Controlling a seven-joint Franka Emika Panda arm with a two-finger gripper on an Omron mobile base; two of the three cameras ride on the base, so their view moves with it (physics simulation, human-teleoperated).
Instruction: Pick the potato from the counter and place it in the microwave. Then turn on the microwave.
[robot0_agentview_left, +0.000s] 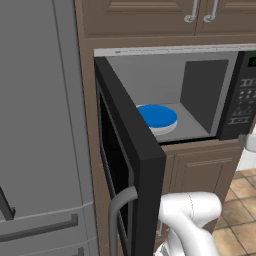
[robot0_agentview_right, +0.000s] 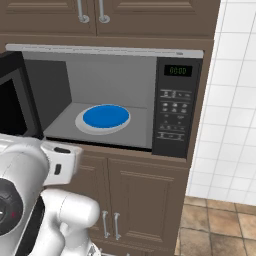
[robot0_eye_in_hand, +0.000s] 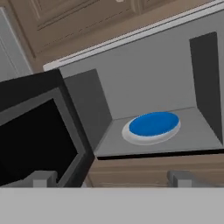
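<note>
The pincer (robot0_eye_in_hand: 111, 178) stands open with nothing between its two grey finger tips (robot0_eye_in_hand: 41, 178), which rise well apart at the bottom of the hand view, pointed at the mouth of the microwave (robot0_agentview_right: 105, 95) from outside it. Straight beyond the tips lies the grey floor of the cavity, and on it a round blue plate (robot0_eye_in_hand: 154, 124) resting on a pale ring; no potato can be seen on it or anywhere in the pictures. The cavity walls are plain grey, darker at the sides, and the space over the plate is free up to the ceiling. The door (robot0_agentview_left: 125, 165) is swung fully out to the left, its black edge and dark glass standing between the arm and the tall grey fridge (robot0_agentview_left: 40, 125); a curved grey handle (robot0_agentview_left: 119, 207) hangs at its lower end. At the microwave's right side the black button panel (robot0_agentview_right: 176, 107) carries a small green display (robot0_agentview_right: 178, 70) that seems to read 00:00; the button legends below it are too small to read. Brown cabinet doors (robot0_agentview_right: 135, 200) sit under and above the microwave, white wall tiles (robot0_agentview_right: 230, 100) lie to its right, and brown floor tiles (robot0_agentview_right: 215, 225) show below those.
</note>
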